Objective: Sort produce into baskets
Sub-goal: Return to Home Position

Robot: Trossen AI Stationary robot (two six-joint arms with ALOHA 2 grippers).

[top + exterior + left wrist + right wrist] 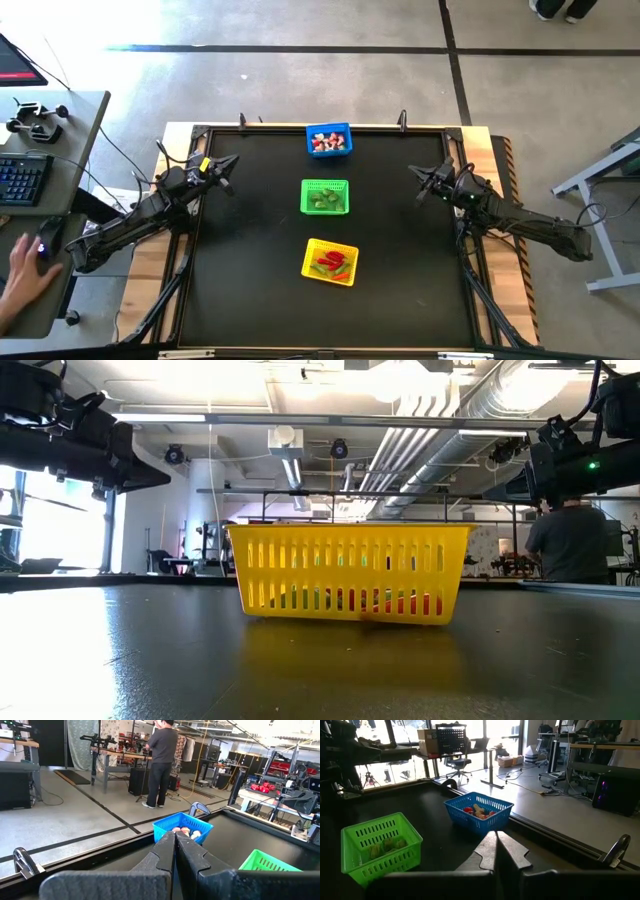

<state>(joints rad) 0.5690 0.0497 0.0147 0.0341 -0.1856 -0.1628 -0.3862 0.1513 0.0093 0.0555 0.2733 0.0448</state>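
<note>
Three small mesh baskets stand in a line down the middle of the black table. The blue basket (pixel 328 139) at the far edge holds white-and-red mushroom bits (pixel 477 811). The green basket (pixel 324 196) holds green leafy bits (pixel 384 846). The yellow basket (pixel 330 261), nearest, holds red chillies (pixel 334 261) and some green bits. My left gripper (pixel 232 163) is shut and empty, raised over the table's far left. My right gripper (pixel 415 172) is shut and empty, raised over the far right.
A raised frame rims the black table (pixel 250 280). A desk with a keyboard (pixel 22 178) and a person's hand (pixel 25 270) lies beyond the left edge. A person (pixel 161 760) stands in the room beyond the far edge.
</note>
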